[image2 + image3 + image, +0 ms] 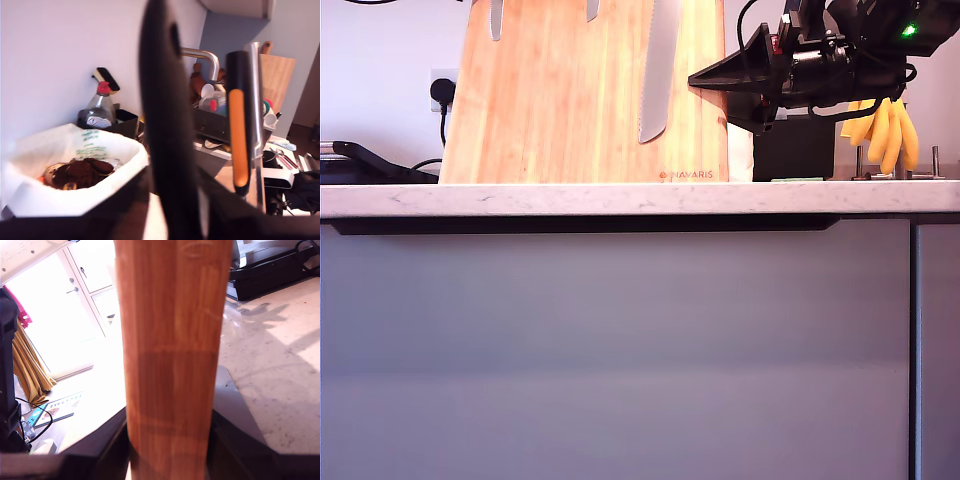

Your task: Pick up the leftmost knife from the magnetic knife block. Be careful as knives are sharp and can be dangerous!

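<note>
1. The leftmost knife (497,20) shows only its narrow, smooth tip, at eleven o'clock in the exterior view. It lies flat on the face of the magnetic knife block (570,110); its handle is out of frame.
2. Toward three o'clock from it are a stubby blade tip (592,10) and a long serrated blade (658,70), both on the same block.
3. My second gripper (715,78) is at the block's edge at two o'clock in the exterior view, well away from the knife. Its wrist view shows the wood standing between the jaws, but I cannot tell whether they press on it.
4. My first gripper (202,165) looks over a lined bin (75,165) and a sink; I cannot tell whether its jaws press on the knife handle between them.
5. In my judgement the step is the grasp. The first gripper should hold the knife by the handle and not the steel, then peel it off the magnet without rocking the block.
6. The block stands on a pale stone table (640,198) over grey cabinet fronts (620,350).
7. At three o'clock in the exterior view are a black box (807,148) and bananas (885,130); a wall plug (443,92) is at nine.
</note>
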Controlling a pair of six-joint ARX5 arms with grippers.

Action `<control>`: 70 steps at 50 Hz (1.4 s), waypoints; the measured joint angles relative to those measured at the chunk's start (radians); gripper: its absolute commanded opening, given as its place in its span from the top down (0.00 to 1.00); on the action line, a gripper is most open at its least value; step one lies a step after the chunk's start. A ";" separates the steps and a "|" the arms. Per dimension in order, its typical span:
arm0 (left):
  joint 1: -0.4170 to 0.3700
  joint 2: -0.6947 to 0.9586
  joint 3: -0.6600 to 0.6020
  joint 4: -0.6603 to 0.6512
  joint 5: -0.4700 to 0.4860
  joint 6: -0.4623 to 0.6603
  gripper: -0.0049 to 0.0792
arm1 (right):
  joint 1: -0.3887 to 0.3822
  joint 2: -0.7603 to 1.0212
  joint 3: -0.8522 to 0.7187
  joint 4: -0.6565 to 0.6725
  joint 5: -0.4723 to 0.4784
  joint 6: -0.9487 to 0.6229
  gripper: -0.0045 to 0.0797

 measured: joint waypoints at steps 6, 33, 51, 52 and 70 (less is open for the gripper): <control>-0.004 0.000 0.003 0.002 0.003 -0.008 0.88 | 0.000 0.000 0.000 0.000 0.001 0.000 0.96; -0.013 0.000 0.003 -0.003 -0.056 -0.075 0.97 | 0.001 0.000 0.000 -0.002 0.007 0.000 0.96; 0.011 0.000 0.003 -0.028 -0.004 -0.160 0.97 | 0.001 0.000 0.000 -0.001 0.006 -0.001 0.96; 0.011 0.000 0.003 -0.028 -0.002 -0.162 0.97 | 0.001 0.000 0.000 -0.001 0.006 -0.001 0.96; 0.019 0.001 0.003 -0.056 0.028 -0.280 0.97 | 0.001 -0.001 0.000 -0.002 0.015 -0.001 0.96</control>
